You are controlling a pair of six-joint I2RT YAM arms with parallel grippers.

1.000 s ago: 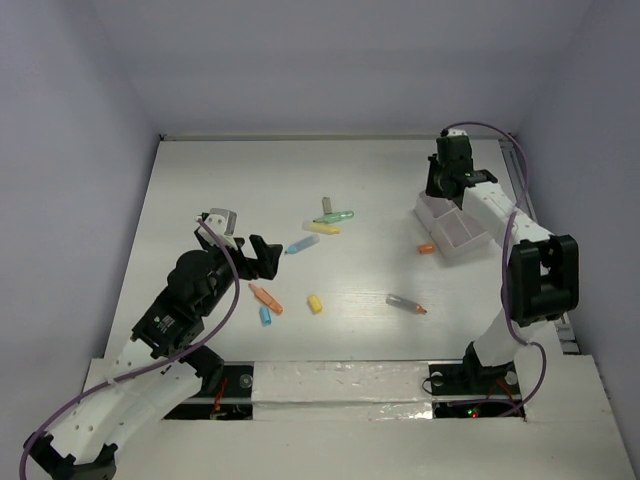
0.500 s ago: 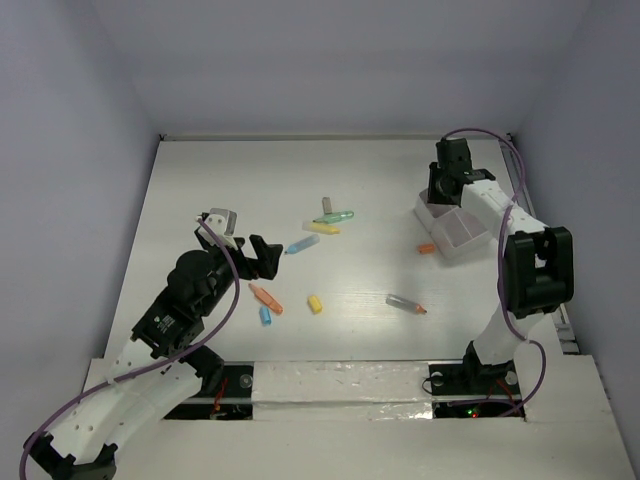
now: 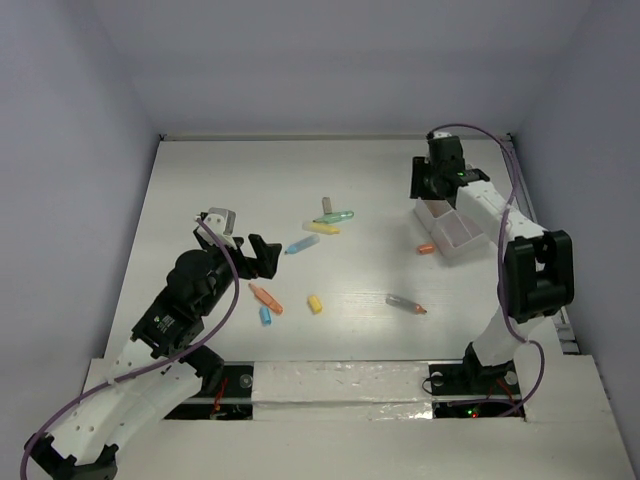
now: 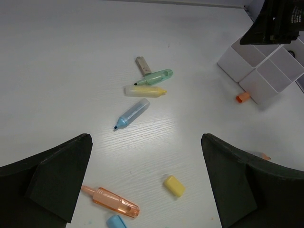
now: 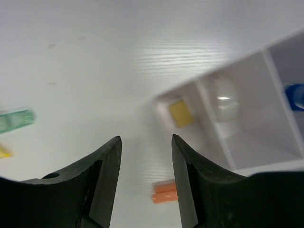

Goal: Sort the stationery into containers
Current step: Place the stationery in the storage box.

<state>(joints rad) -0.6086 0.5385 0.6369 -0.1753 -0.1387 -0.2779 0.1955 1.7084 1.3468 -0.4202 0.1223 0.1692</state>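
The right fingers [image 5: 102, 185], parted and empty, hover over the tray [image 5: 228, 64] at the surface's 2 o'clock; the left fingers [image 4: 57, 175] gape empty too. Dropping for the orange cap [image 5: 166, 192] beside the tray may clip its wall.

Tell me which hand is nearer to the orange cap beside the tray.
Right. The right hand hovers just beyond the orange cap; the left hand sits far left.

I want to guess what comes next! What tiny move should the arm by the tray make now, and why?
Probably swing the right gripper toward the grey eraser by the green marker and lower over it: its jaws stand open and empty, and that eraser lies on the table, unsorted.
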